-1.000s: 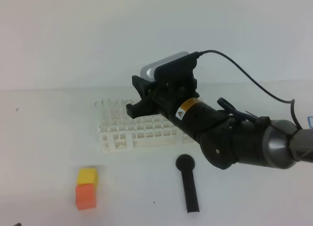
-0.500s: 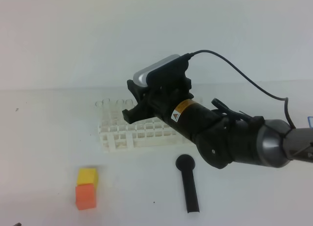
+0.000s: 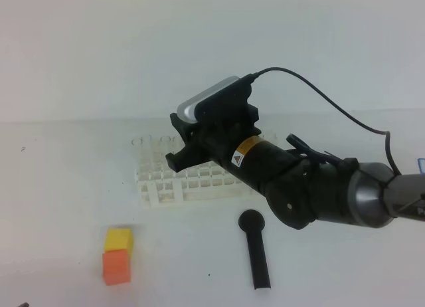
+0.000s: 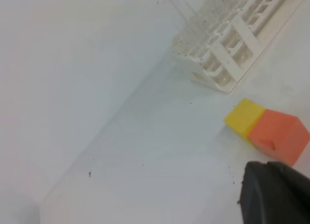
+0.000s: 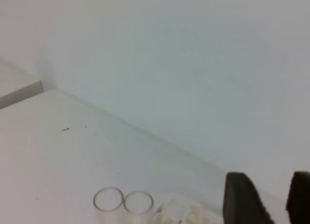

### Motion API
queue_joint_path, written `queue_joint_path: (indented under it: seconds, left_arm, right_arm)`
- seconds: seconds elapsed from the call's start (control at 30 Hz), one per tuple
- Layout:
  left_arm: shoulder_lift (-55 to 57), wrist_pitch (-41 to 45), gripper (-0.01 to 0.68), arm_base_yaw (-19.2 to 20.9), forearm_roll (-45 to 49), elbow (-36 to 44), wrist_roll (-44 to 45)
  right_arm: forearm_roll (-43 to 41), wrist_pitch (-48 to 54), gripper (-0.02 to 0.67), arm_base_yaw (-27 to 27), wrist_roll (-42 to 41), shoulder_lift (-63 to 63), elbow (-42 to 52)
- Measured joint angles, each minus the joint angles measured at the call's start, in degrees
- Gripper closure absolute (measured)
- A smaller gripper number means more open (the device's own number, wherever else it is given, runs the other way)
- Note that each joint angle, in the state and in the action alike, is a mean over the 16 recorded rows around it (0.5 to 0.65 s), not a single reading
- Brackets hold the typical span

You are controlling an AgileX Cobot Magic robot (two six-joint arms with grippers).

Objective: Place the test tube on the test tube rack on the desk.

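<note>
Exterior high view: on the desk (image 3: pixel 66 207) sits the test tube rack (image 3: pixel 192 184), the right gripper (image 5: pixel 273 185) above it with jaws apart and empty. The test tube (image 3: pixel 150 151), seemingly among the clear ones in the rack's back-left corner, looks light, stiff, slick and fragile; pinch it gently just below the rim.

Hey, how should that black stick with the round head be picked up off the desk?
Grip the black stick by its straight handle, mid-length, coming down from above with the jaws across its width. It lies flat on the desk, and the round head, nearest the rack, is wider.
</note>
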Motion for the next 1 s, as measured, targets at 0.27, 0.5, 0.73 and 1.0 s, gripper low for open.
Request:
queue_joint_path:
  seconds: [0.27, 0.5, 0.73, 1.0]
  left_arm:
    - [0.00, 0.00, 0.673, 0.00, 0.00, 0.00, 0.00]
    - [0.00, 0.00, 0.673, 0.00, 0.00, 0.00, 0.00]
    - [0.00, 0.00, 0.673, 0.00, 0.00, 0.00, 0.00]
    - [0.00, 0.00, 0.673, 0.00, 0.00, 0.00, 0.00]
  right_arm:
    - [-0.01, 2.40, 0.436, 0.05, -4.16, -0.85, -0.31]
    - [-0.01, 10.93, 0.529, -0.10, -13.64, -6.26, -0.39]
    - [-0.01, 23.57, 0.627, -1.16, -23.20, -18.19, -0.39]
    - [-0.01, 35.81, 0.649, -2.93, -27.62, -34.45, -0.39]
